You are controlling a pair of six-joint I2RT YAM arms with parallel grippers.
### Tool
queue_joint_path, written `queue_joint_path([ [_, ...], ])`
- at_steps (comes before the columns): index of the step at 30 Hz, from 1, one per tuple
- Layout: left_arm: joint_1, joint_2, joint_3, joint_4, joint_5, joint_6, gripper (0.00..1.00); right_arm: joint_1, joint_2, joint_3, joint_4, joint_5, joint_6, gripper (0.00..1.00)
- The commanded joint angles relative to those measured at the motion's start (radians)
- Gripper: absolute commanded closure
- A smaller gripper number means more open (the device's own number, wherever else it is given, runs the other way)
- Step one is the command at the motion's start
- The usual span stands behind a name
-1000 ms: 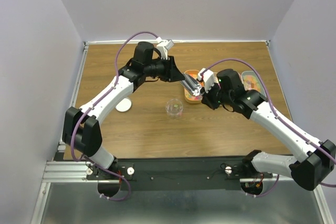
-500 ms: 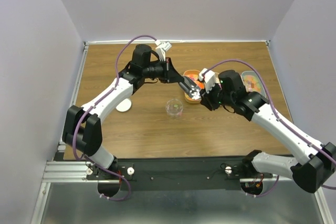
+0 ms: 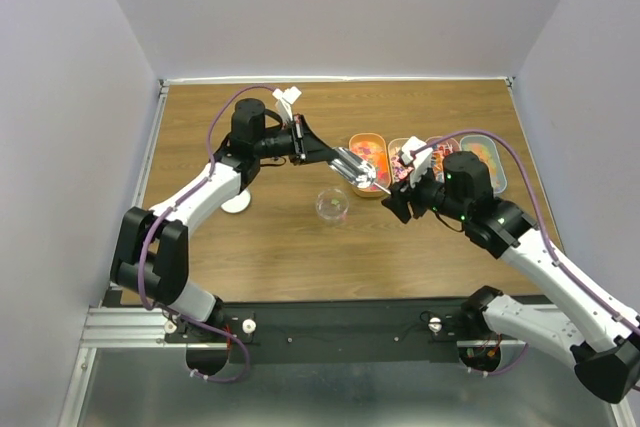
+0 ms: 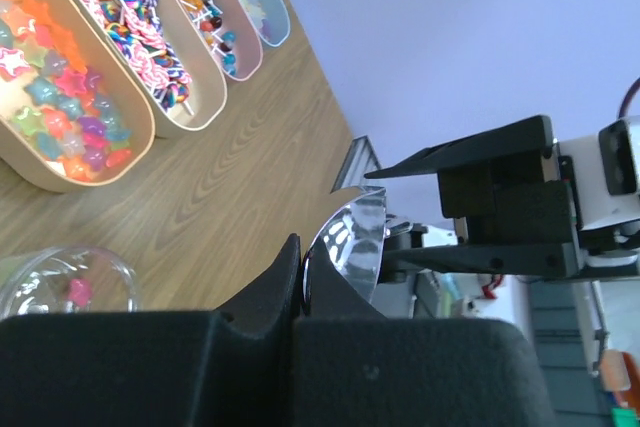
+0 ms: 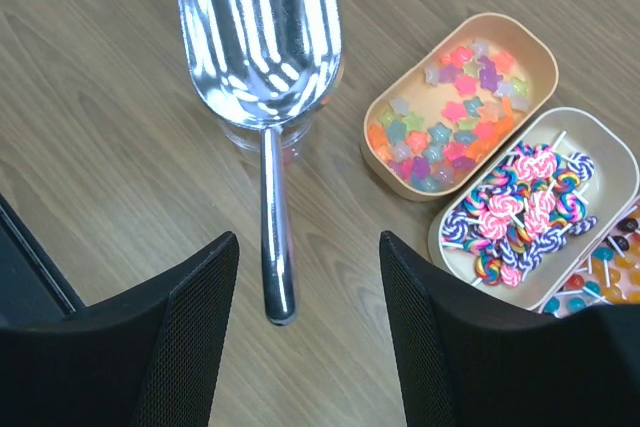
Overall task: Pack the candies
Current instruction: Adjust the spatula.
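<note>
The candies (image 5: 450,112) are small multicoloured stars in a tan oblong tray (image 5: 385,162), also seen in the left wrist view (image 4: 62,112). My left gripper (image 3: 338,159) is shut on the rim of the metal scoop (image 3: 358,171), whose bowl (image 5: 258,17) looks empty and hangs over a clear cup (image 3: 332,206). The cup (image 4: 70,282) holds a pink candy. My right gripper (image 5: 305,332) is open. The scoop's handle (image 5: 275,237) ends between its fingers (image 5: 180,317) without touching them. In the left wrist view the jaws pinch the scoop (image 4: 355,242).
Three more oblong trays stand right of the star tray: swirl lollipops (image 5: 520,212), small lollipops (image 4: 200,7) and a far one (image 3: 486,161). A white lid (image 3: 236,201) lies left of the cup, under the left arm.
My left gripper has shut on the scoop's bowl. My right gripper has opened and let go of the handle.
</note>
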Motion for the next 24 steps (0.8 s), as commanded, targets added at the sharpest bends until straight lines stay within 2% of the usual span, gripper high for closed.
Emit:
queue_joint_path([
  [1,0.004,-0.043,-0.014,0.124,0.055,-0.153,1.0,0.008,-0.021,-0.024,0.069,-0.052,0.012,0.34],
  [8,0.006,-0.052,-0.02,0.123,0.029,-0.191,1.0,0.008,0.001,-0.004,0.083,-0.083,-0.01,0.39],
  [16,0.007,-0.063,-0.034,0.114,0.021,-0.196,1.0,0.008,0.038,0.042,0.086,-0.098,-0.031,0.58],
  [24,0.004,-0.063,-0.051,0.115,0.024,-0.196,1.0,0.008,0.055,0.062,0.1,-0.107,-0.028,0.59],
])
